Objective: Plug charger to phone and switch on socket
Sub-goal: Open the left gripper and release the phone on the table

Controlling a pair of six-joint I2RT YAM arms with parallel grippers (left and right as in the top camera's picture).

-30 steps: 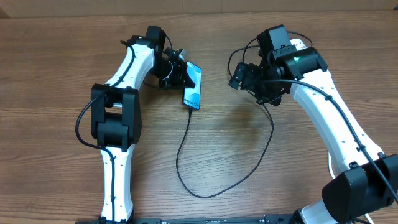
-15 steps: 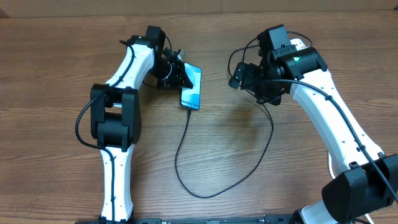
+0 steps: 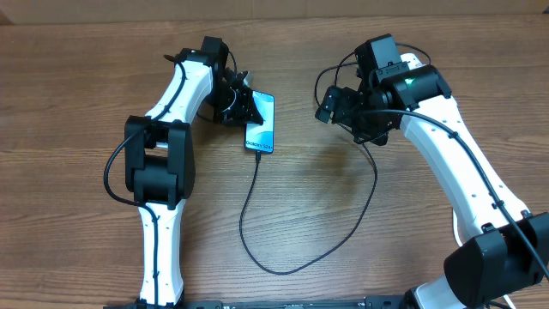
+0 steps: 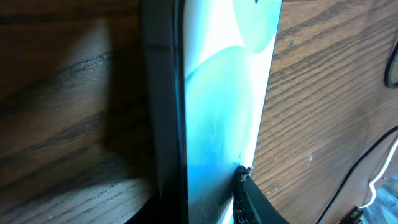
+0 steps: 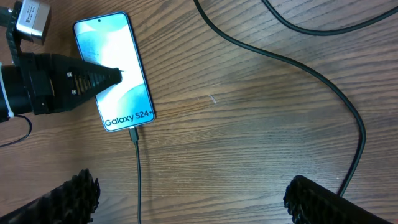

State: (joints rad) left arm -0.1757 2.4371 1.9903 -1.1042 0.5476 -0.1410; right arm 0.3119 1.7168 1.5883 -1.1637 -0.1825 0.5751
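**Status: charger seated in phone, right end effector open**

The left end effector (image 3: 238, 104) sits at the left long edge of the phone (image 3: 262, 126). In the right wrist view it tapers to a tip that reaches over the screen. Whether it clamps the phone or only touches it cannot be told – the left wrist view shows just the lit screen and one dark fingertip (image 4: 250, 198) against it.

The phone lies tilted on the table (image 3: 86, 103), its left edge raised, screen up and glowing light blue, with the "Galaxy S24+" text at its near end.

The charger (image 3: 246, 215) is plugged into that end. Its connector tip (image 5: 132, 132) meets the phone's bottom edge, and the black cable loops toward the front of the table, then up to the right.

The right end effector (image 5: 193, 198) hovers above the table to the right of the phone. Its fingers (image 5: 79, 193) are spread wide – nothing is between them.
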